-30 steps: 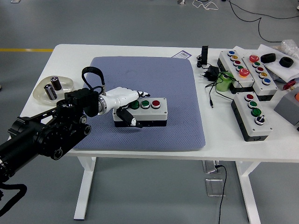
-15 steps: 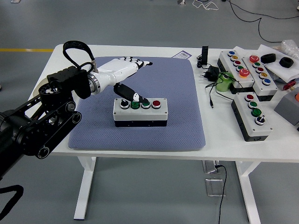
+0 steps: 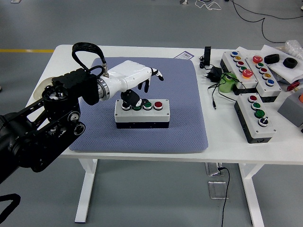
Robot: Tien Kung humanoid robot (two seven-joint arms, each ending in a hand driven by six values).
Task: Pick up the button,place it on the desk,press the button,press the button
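A grey button box (image 3: 142,115) lies on the blue mat (image 3: 175,80) in the middle of the table. On its top are a black knob at the left, partly hidden, two green buttons (image 3: 147,105) and a red button (image 3: 158,105). My left hand (image 3: 137,84), white on a black arm, hovers over the box's left end. Its fingers (image 3: 147,85) are mostly curled down, with one stretched forward. The thumb points down onto the knob and the first green button. It holds nothing. The right hand is out of view.
Three more button boxes (image 3: 255,116) lie at the table's right, with a green object (image 3: 227,83), a black charger (image 3: 214,73) and cables beside them. A clear dish (image 3: 41,89) at the left is mostly hidden behind my arm.
My left hand let go of the box's front, rose over the mat behind it, and now hovers with the thumb above the box's left buttons. The box has stayed put.
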